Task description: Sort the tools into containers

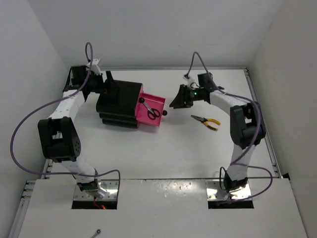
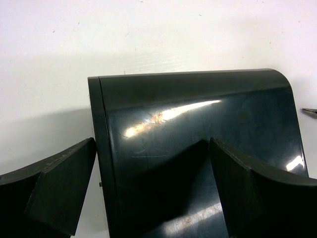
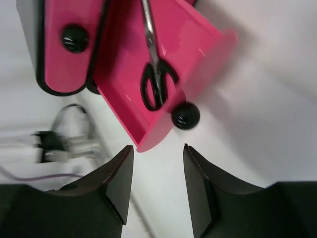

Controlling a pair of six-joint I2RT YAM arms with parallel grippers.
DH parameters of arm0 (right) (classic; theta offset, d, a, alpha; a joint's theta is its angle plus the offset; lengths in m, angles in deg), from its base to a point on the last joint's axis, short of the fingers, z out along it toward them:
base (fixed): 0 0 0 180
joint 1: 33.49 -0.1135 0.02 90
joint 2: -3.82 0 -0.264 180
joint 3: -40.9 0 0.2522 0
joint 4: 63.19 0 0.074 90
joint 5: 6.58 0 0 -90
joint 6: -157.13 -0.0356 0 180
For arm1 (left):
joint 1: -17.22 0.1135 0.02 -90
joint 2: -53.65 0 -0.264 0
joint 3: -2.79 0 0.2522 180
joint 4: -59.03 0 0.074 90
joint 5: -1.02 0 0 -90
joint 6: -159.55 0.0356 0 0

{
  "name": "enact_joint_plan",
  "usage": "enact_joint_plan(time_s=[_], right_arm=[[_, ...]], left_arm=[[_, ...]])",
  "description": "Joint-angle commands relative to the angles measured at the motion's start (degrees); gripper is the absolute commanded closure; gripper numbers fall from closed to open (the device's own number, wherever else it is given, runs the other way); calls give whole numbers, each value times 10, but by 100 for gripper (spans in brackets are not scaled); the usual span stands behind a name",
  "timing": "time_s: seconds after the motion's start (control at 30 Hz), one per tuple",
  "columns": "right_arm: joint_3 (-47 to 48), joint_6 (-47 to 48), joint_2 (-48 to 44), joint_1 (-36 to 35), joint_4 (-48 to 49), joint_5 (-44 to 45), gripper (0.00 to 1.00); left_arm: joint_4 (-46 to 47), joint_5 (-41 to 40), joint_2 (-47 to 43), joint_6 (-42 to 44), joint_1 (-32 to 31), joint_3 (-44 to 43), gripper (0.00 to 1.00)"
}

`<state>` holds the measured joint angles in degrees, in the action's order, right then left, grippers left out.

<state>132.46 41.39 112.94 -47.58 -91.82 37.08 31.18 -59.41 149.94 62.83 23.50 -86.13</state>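
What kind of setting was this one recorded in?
Probably a lab test cell: plain white walls box in a white table, two arms are bolted at its near edge, and a small drawer cabinet and pliers are the props.

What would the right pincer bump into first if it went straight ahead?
Most likely the open pink drawer, at its front by the black knob. The right pincer points there with jaws apart, though depth is unclear.
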Motion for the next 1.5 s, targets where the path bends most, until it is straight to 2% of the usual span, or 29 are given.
enact_joint_plan(time_s=[0.0, 0.17, 0.37, 0.43, 0.7, 1.17, 1.33, 1.47], right_arm=[[-76, -189, 37, 1, 197, -191, 55], [-81, -275, 95, 6, 250, -208, 56], [-126, -463, 144, 17, 474, -226, 54], [-131, -491, 166, 17, 534, -226, 53], [-112, -475, 198, 23, 514, -232, 54], [-75, -480, 238, 16, 536, -232, 54], [-63, -502, 244, 11, 560, -232, 62], [-58, -560, 244, -7, 647, -232, 70]], left_arm=[[-124, -33, 49, 44, -24, 43, 0], [-124, -33, 43, 44, -24, 48, 0], [-124, -33, 49, 44, -24, 48, 0], [-124, -33, 49, 44, -24, 48, 0], [-124, -38, 54, 44, -24, 48, 0], [-124, -33, 65, 44, -24, 43, 0], [-124, -28, 70, 44, -29, 49, 0], [-124, -28, 75, 44, -35, 49, 0]])
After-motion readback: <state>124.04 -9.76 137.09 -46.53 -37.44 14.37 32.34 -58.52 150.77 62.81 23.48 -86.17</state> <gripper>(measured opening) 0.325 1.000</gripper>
